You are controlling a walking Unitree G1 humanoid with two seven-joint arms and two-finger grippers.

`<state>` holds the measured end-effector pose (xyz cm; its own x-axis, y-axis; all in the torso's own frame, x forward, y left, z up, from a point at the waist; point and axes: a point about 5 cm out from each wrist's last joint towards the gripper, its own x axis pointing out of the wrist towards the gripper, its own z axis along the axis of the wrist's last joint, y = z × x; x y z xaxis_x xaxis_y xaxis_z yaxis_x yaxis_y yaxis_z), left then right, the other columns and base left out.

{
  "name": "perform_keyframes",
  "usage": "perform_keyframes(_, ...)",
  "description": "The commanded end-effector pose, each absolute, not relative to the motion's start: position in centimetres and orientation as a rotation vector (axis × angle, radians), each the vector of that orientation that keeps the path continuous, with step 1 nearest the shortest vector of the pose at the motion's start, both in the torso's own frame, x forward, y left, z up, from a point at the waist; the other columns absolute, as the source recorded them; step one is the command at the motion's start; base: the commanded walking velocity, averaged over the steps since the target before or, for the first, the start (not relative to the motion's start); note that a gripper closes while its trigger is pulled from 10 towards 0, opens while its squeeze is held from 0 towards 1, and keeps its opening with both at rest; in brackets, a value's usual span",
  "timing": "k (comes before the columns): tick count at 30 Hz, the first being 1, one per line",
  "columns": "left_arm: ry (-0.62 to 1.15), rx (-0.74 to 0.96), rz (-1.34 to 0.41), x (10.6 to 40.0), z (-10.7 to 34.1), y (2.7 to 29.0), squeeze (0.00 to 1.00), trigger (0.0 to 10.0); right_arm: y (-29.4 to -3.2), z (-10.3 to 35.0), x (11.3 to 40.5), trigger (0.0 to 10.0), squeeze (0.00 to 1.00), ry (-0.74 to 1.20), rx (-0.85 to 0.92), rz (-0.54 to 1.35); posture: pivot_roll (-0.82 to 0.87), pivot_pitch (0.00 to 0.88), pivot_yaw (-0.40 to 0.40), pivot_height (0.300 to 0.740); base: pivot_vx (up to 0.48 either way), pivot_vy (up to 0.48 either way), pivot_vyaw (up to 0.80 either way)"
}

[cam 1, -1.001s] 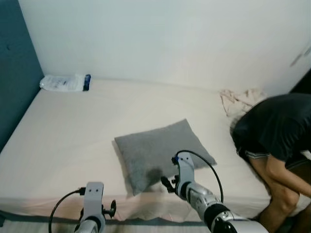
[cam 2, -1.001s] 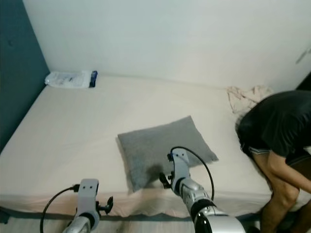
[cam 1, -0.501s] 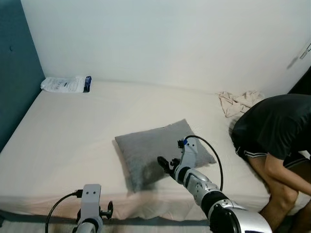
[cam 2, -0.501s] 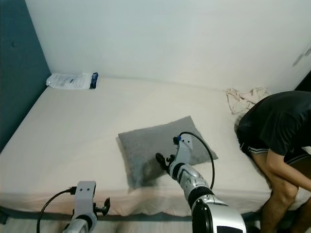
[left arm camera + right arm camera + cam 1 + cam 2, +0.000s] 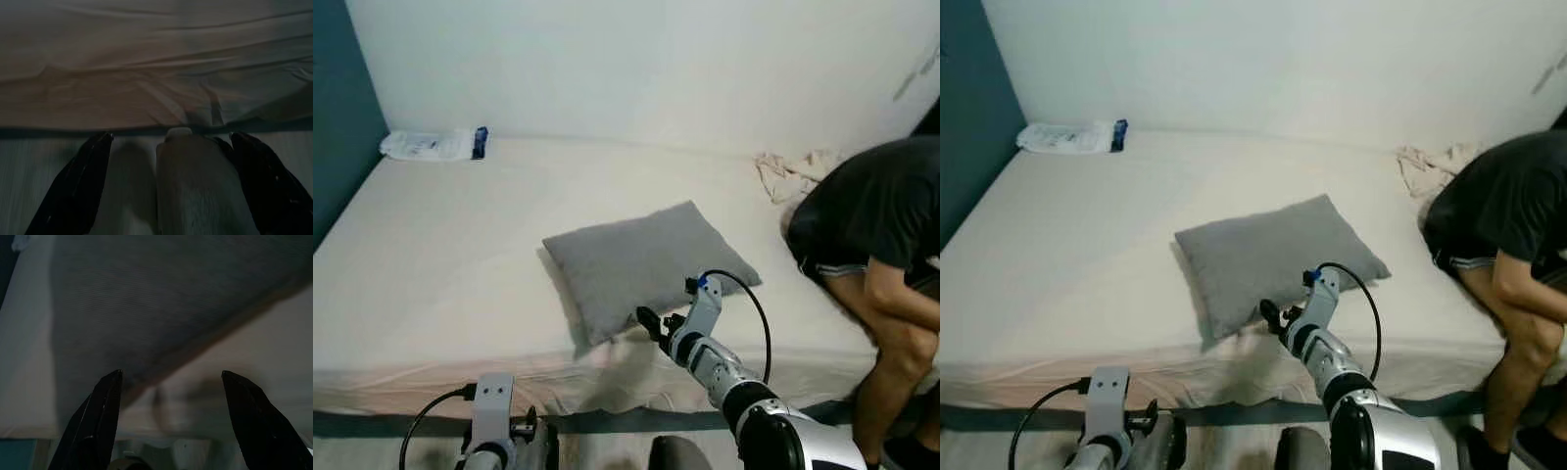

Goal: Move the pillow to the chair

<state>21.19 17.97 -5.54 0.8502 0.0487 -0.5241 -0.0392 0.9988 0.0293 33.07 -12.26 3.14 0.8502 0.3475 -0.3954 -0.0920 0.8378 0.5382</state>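
head views: bright, even, soft light, mild blur | grey fabric pillow [image 5: 641, 258] casts soft shadow on cream bed sheet [image 5: 440, 245] | wrist views: dim, murky, grainy | long black fingers [image 5: 93, 423] fairly sharp, scene behind blurred

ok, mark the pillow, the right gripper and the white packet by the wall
pillow [image 5: 641, 259], left eye view, middle of its grey top.
right gripper [image 5: 648, 321], left eye view, fingertips at the pillow's near edge.
white packet [image 5: 423, 145], left eye view, its middle.
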Motion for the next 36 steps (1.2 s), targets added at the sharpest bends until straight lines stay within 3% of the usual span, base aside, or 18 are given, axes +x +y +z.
perform_keyframes(1,0.519,0.041,0.015,21.6,-5.2,17.6,0.0,10.0,-12.7,4.0,33.7,10.0,0.0,0.468,0.556,0.232,0.1,0.084,-0.126,0.555,0.0,0.0,0.0)
perform_keyframes(10,0.481,0.067,-0.007,21.6,-4.9,17.6,0.0,10.0,-13.5,5.0,34.4,10.0,0.0,0.404,0.613,0.225,0.12,0.109,-0.11,0.515,0.0,0.0,0.0)
perform_keyframes(15,0.498,0.067,-0.001,20.4,-5.5,17.8,0.0,10.0,-11.7,5.4,34.2,10.0,0.0,0.377,0.672,0.392,0.14,0.132,-0.102,0.495,0.0,0.0,0.0)
perform_keyframes(25,0.518,0.065,0.004,19.0,-6.1,17.8,0.0,10.0,-9.3,8.4,35.0,10.0,0.0,0.22,0.799,0.665,0.16,0.157,-0.095,0.495,0.0,0.0,0.0)
perform_keyframes(28,0.519,0.067,0.002,18.7,-6.2,17.8,0.0,10.0,-10.2,8.7,35.9,10.0,0.0,0.233,0.763,0.518,0.16,0.164,-0.096,0.495,0.0,0.0,0.0)
perform_keyframes(36,0.509,0.083,0.008,18.1,-6.2,18.5,0.0,10.0,-11.8,8.8,36.2,10.0,0.0,0.201,0.83,0.405,0.2,0.184,-0.08,0.495,0.0,0.0,0.0)
